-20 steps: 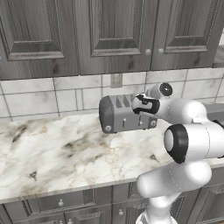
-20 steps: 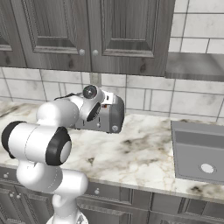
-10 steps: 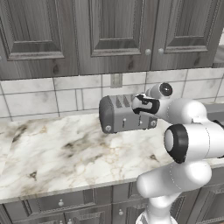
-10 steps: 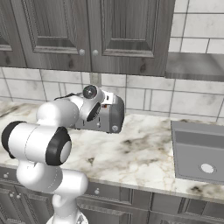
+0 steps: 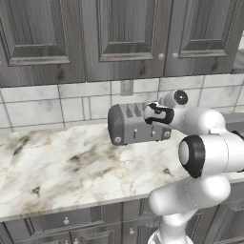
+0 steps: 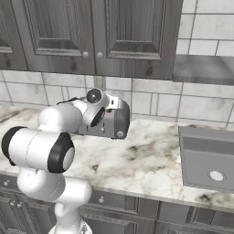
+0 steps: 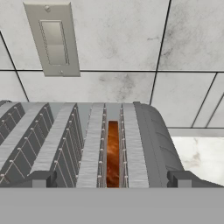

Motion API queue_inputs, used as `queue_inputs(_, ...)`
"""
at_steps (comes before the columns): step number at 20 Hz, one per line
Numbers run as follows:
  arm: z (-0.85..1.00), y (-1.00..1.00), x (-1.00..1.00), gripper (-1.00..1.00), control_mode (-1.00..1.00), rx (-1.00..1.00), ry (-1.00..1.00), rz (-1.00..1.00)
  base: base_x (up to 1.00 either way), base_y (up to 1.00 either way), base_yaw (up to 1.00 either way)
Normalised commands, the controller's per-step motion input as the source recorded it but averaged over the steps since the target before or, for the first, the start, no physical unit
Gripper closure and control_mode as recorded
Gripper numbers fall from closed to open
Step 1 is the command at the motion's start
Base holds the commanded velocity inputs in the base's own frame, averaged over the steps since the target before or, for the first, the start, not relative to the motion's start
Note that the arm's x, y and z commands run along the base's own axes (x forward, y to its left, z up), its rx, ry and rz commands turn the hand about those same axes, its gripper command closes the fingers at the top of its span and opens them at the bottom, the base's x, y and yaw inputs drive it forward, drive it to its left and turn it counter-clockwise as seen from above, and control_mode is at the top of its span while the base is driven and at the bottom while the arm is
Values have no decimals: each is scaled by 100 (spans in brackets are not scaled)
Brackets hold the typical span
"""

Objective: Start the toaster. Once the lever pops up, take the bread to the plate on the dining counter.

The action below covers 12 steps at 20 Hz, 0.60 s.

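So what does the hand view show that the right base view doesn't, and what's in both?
The hand view looks down into the slots and shows the bread sitting in one, with the open gripper above the toaster. The right base view shows a sink set into the marble worktop and the cabinet doors overhead. Both show the toaster and the wall switch plate behind it.

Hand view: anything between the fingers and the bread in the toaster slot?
Nothing. The open fingers straddle the toaster top, and the bread sits exposed in its slot between them.
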Motion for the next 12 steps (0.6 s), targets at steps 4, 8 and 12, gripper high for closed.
queue_inputs(4, 0, 0, 0, -100, -100, 0, 0, 0, 0, 0, 0)
queue_inputs(8, 0, 0, 0, -100, -100, 0, 0, 0, 0, 0, 0)
queue_inputs(12, 0, 0, 0, -100, -100, 0, 0, 0, 0, 0, 0)
